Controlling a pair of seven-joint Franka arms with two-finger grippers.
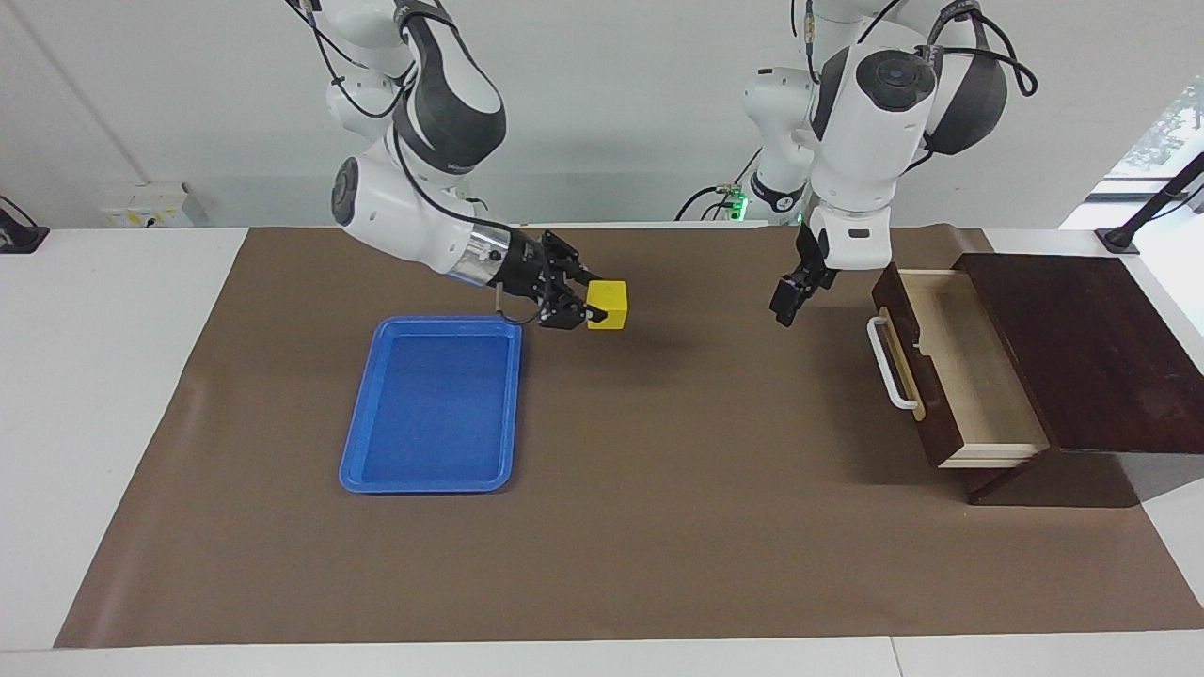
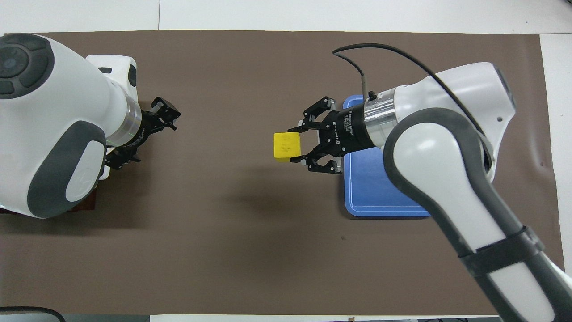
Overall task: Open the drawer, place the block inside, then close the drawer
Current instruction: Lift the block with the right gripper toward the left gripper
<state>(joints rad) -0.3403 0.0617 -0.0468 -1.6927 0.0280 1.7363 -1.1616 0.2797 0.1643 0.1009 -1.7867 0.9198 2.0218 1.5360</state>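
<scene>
Block (image 1: 608, 306) clamped between right gripper (image 1: 591, 310) fingers (image 2: 296, 130)

Bright yellow block (image 1: 607, 306), blue tray (image 1: 362, 451), dark brown drawer (image 1: 908, 385) with pale wood interior and white handle (image 1: 889, 362), brown mat (image 1: 658, 527) on white surface (image 1: 103, 376), black grippers

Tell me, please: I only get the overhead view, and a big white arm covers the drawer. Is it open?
Observer: Yes. In the facing view the drawer stands pulled out of its box, and its pale inside is empty.
Operator: Is that arm holding the handle?
Observer: No. The left gripper hangs open in the air over the mat, apart from the white handle.
Operator: Is the yellow block lying on the mat?
Observer: No. The right gripper holds the block raised above the mat, beside the blue tray.
</scene>
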